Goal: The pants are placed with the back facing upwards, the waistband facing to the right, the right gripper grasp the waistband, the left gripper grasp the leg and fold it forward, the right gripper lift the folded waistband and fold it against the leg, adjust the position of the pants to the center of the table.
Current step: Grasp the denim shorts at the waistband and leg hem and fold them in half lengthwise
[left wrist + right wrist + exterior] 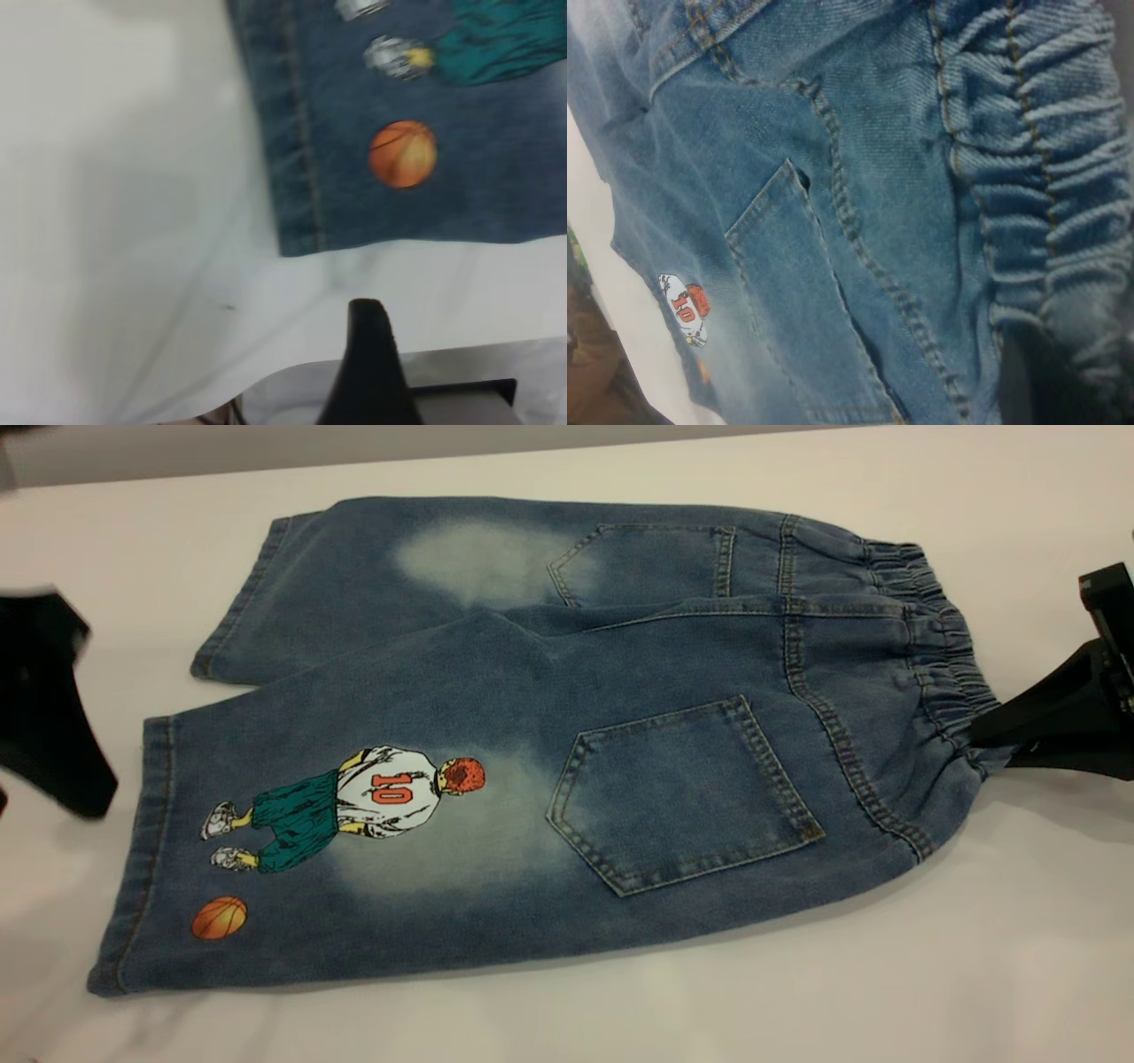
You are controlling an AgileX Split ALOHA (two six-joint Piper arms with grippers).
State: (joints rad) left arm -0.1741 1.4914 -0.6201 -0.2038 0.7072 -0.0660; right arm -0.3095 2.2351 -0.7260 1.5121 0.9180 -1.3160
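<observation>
Blue denim pants lie flat on the white table, back pockets up, elastic waistband to the right. My right gripper is shut on the near end of the waistband; in the right wrist view the gathered waistband bunches over one dark finger. My left gripper hovers open over the table just left of the near leg's hem, holding nothing. The left wrist view shows one finger apart from the hem corner, beside the basketball print.
The near leg carries a printed player with number 10 and an orange ball. The far leg lies partly under the near one. Bare white table runs along the front and right. The table's edge shows in the left wrist view.
</observation>
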